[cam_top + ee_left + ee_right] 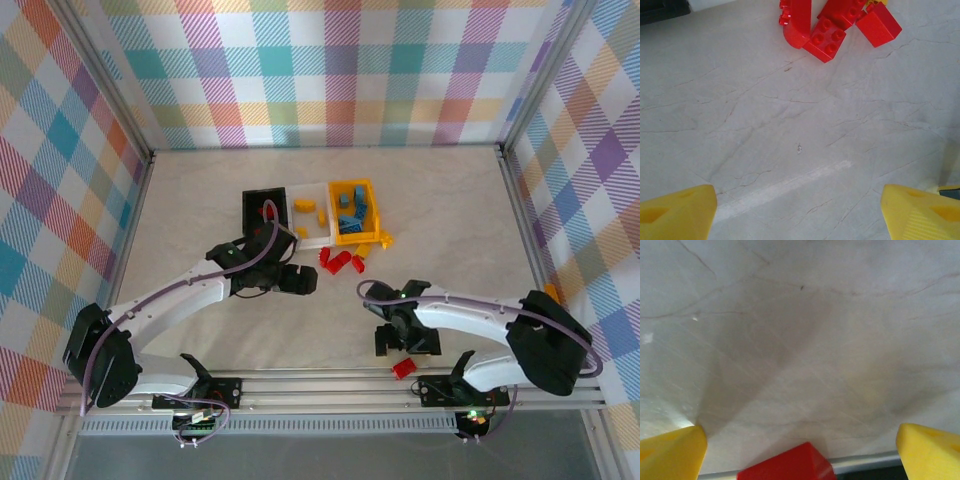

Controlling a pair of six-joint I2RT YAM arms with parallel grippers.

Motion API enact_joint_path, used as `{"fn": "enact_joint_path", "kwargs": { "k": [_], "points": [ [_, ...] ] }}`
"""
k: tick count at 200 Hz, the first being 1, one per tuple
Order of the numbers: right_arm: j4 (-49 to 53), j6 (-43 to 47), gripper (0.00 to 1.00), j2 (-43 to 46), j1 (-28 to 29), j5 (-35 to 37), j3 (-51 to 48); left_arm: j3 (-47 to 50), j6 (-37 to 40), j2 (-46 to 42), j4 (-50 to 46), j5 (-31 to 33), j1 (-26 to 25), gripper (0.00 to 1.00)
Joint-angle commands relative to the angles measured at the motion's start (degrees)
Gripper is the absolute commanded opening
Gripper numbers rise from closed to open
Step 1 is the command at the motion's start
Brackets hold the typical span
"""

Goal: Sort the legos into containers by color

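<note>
Gaping empty, left fingers (675, 212) face red bricks (827, 40); right fingers (670, 452), also open, flank one red brick (787, 465) at the table (800, 340)'s near edge.

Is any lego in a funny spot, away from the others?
Yes. One red lego lies alone at the table's near edge, right by the metal rail, far from the red pile in front of the bins. It looks dropped or strayed.

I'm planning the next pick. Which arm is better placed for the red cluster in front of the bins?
Probably left. The left gripper is open and empty, with the red cluster just ahead of it. The right gripper sits farther back, by a lone red brick.
</note>
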State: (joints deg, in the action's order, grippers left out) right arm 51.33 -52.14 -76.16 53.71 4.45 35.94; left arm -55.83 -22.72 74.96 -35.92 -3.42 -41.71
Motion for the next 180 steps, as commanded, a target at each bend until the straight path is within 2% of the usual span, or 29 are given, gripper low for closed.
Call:
{"fn": "enact_joint_path", "kwargs": {
  "k": [1, 25, 66, 119, 144, 180],
  "points": [
    [-4.98, -2.71, 0.96, 2.06, 0.44, -1.98, -4.07, 1.10, 0.31, -1.42, -2.10, 0.97, 0.33, 0.86],
    [-6.55, -3.94, 0.95, 4.02, 0.43, -3.07, -6.67, 1.76, 0.19, -1.74, -1.95, 0.87, 0.29, 0.86],
    [-9.13, -5.67, 0.87, 5.30, 0.65, -7.09, -9.48, 1.91, -0.49, -1.48, -1.21, 0.73, 0.31, 0.86],
    [0.83, -12.25, 0.87, 12.69, 5.17, -6.12, -7.26, 1.96, -1.60, -1.99, -1.17, 0.84, 0.26, 0.86],
    [3.21, -14.55, 0.87, 12.91, 7.75, -5.38, -5.45, 2.61, -1.96, -2.18, -0.62, 1.00, 0.30, 0.86],
    [-0.15, -15.50, 0.87, 10.19, 9.04, -5.50, -6.48, 3.51, -2.26, -2.94, 0.14, 0.90, 0.24, 0.86]
  ]
}}
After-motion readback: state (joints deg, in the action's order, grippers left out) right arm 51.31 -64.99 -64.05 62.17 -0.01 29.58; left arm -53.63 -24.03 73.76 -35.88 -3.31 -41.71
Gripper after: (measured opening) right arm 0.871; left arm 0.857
